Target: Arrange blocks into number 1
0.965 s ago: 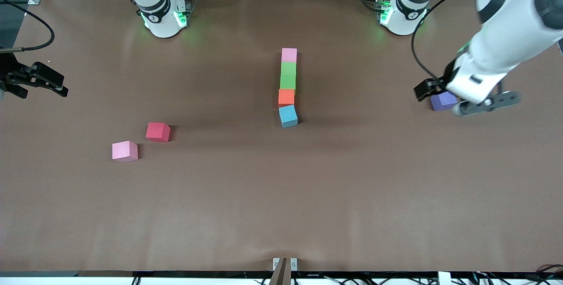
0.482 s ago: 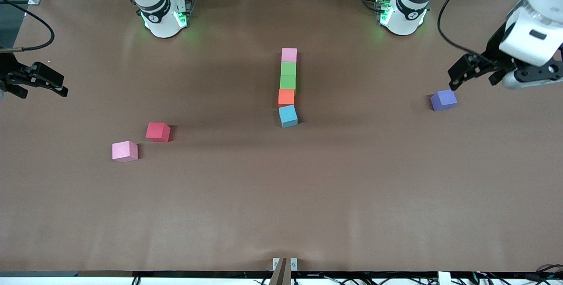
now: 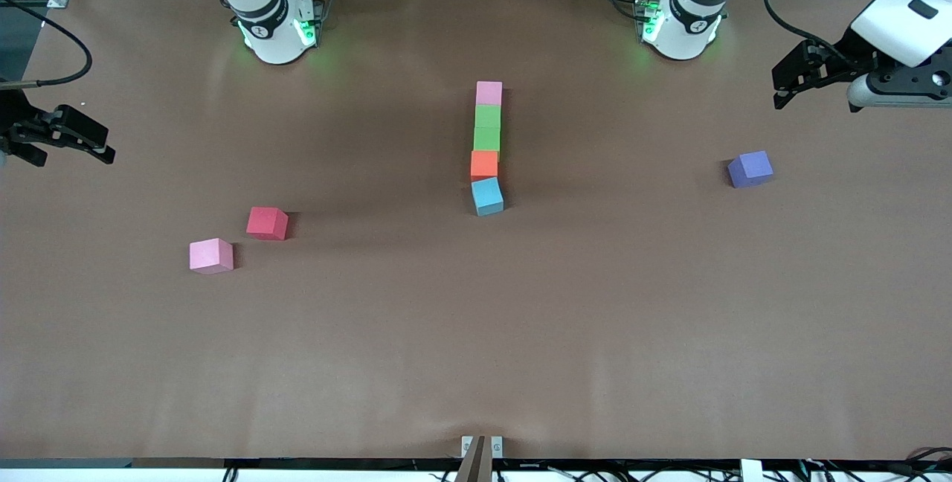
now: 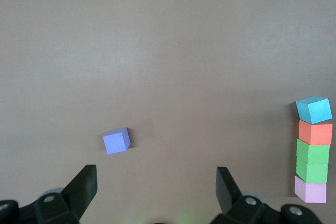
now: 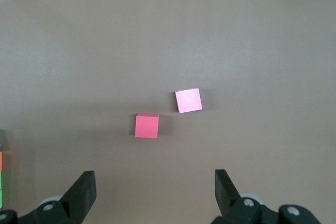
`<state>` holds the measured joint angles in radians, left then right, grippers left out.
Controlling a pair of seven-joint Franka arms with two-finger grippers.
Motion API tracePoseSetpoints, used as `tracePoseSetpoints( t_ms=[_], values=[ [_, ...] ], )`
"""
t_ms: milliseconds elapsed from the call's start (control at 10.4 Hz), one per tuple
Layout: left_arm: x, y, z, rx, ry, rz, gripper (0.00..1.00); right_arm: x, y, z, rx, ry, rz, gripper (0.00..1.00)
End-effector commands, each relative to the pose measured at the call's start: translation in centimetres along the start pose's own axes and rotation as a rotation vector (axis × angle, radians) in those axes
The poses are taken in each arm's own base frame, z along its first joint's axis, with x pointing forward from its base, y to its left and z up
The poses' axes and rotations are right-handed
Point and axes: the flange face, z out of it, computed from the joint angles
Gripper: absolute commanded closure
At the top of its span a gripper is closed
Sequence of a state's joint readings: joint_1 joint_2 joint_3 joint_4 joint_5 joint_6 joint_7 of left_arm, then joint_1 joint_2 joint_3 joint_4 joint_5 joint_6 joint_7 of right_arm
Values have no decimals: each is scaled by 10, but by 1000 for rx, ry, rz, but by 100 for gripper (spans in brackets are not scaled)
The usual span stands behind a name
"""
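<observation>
Five blocks form a line mid-table: pink [image 3: 489,93], two green [image 3: 487,117] [image 3: 486,140], orange [image 3: 484,164], and a light blue one [image 3: 487,195] turned slightly askew. A purple block [image 3: 750,169] [image 4: 116,141] lies alone toward the left arm's end. A red block [image 3: 267,222] [image 5: 147,125] and a second pink block [image 3: 211,255] [image 5: 188,100] lie toward the right arm's end. My left gripper [image 3: 799,79] [image 4: 156,179] hangs open and empty over the table at the left arm's end, apart from the purple block. My right gripper [image 3: 89,143] [image 5: 155,184] waits open and empty over the table's edge at the right arm's end.
The brown table [image 3: 476,333] is bare nearer the front camera. The two arm bases [image 3: 277,28] [image 3: 680,21] stand along the edge farthest from the camera. A small metal bracket [image 3: 481,446] sits at the table's near edge.
The left gripper has risen off the purple block and drawn back toward the left arm's end of the table, open. The purple block stays where it lay. The right arm has not moved.
</observation>
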<state>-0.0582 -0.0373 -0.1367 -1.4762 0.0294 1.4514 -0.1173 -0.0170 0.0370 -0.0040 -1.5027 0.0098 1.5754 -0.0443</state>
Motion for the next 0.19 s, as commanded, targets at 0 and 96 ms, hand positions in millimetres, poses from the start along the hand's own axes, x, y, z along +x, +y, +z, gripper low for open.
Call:
tracePoseSetpoints(
  t_ms=[0, 96],
  values=[
    [-2, -2, -5, 14, -6, 20, 0, 2, 0, -5, 4, -3, -11, 0],
    [-2, -3, -5, 14, -8, 15, 0, 2, 1, -5, 4, -3, -9, 0]
  ],
)
